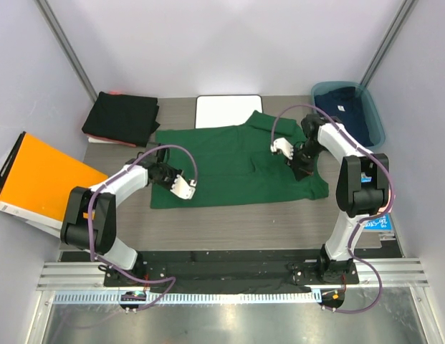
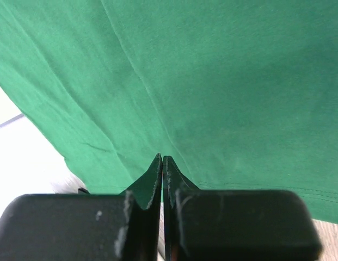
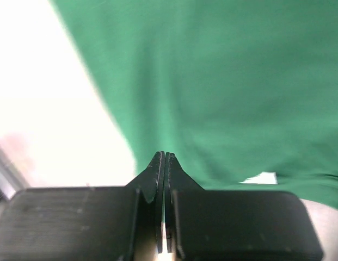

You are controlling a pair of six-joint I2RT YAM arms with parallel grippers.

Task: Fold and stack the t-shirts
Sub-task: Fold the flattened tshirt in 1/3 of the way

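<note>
Now you have the left gripper (image 2: pixel 162 159) and right gripper (image 3: pixel 165 155) with jaws pressed together at the dark green t-shirt (image 2: pixel 212 81) edges, likely placed for folding; pinched cloth unconfirmed.

Item 1: grey wood-grain table (image 1: pixel 229 222). Item 2: white rectangular board (image 1: pixel 228 111), flat at the table's far edge. Item 3: orange folder (image 1: pixel 46 175), tilted, off the table's left side. Item 4: blue translucent bin (image 1: pixel 376 118), far right corner. Item 5: small blue card (image 1: pixel 380 222), right edge.
</note>
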